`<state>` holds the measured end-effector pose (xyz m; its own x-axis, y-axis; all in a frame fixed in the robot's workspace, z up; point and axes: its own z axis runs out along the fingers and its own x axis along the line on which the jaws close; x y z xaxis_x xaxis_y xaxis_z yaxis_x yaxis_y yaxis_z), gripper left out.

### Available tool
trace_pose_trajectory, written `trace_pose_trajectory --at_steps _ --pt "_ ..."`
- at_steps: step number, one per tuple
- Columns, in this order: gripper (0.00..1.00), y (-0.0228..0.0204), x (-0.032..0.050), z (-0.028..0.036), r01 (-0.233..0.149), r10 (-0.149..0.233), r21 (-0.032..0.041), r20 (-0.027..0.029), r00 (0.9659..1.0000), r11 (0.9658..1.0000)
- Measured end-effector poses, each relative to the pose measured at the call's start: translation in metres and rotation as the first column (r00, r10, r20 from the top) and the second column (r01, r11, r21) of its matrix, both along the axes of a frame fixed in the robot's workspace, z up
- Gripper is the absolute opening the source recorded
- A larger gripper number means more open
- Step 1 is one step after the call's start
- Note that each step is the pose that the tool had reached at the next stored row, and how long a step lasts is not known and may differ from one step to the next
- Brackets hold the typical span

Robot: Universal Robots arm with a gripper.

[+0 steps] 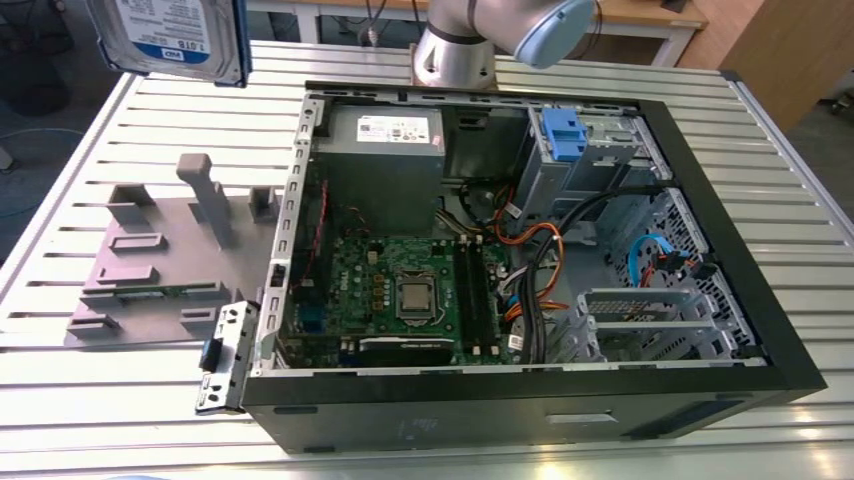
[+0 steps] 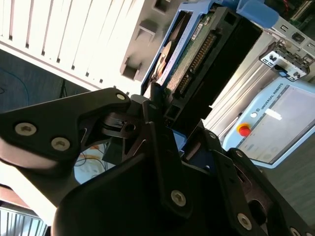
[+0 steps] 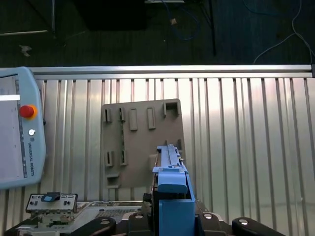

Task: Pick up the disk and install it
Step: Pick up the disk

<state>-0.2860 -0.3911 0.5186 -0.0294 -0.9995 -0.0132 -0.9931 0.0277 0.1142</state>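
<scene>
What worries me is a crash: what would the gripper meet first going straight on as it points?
Likely the grey slotted plastic plate on the ribbed metal table; the held blue-framed silver disk would touch first.

**Disk gripped between the fingers**

You see the black fingers (image 2: pixel 231 54) clamped on the disk (image 2: pixel 189 59), with its blue carrier frame (image 2: pixel 189 7) and connector edge turned toward you. Beyond the fingertips lie the slatted tabletop (image 2: pixel 74 39) and a grey fixture (image 2: pixel 147 29). Off to one side of the fingers sits a pendant (image 2: pixel 275 123) with a red button (image 2: pixel 242 130).
</scene>
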Motion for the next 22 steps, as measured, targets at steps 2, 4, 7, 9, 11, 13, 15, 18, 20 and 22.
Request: trace_pose_trajectory --at_steps 2,4,7,9,11,13,15,18,20,22 --pt "0.36 -0.0021 0.0016 -0.0037 -0.002 0.002 -0.0001 -0.0001 1.0000 1.0000" --pt "0.36 -0.0025 0.0053 -0.0073 -0.005 0.005 0.0000 0.0000 1.0000 1.0000" --pt "0.36 -0.0026 0.0130 -0.0127 -0.012 0.012 -0.0004 -0.0001 0.9999 0.9999" --pt "0.36 -0.0026 0.0187 -0.0165 -0.016 0.016 -0.0006 -0.0001 0.9999 0.9999" --pt "0.36 -0.0026 0.0241 -0.0199 -0.019 0.019 -0.0006 -0.0003 0.9998 0.9998" --pt "0.36 -0.0026 0.0259 -0.0209 -0.020 0.020 -0.0004 -0.0002 0.9998 0.9998" --pt "0.36 -0.0026 0.0259 -0.0208 -0.020 0.020 -0.0006 -0.0004 0.9998 0.9998" --pt "0.36 -0.0026 0.0261 -0.0208 -0.020 0.020 -0.0007 -0.0005 0.9998 0.9998" --pt "0.36 -0.0026 0.0261 -0.0210 -0.020 0.020 -0.0008 0.0054 0.9998 0.9998" --pt "0.36 -0.0026 0.0262 -0.0213 -0.020 0.020 -0.0014 0.0335 0.9992 0.9998"
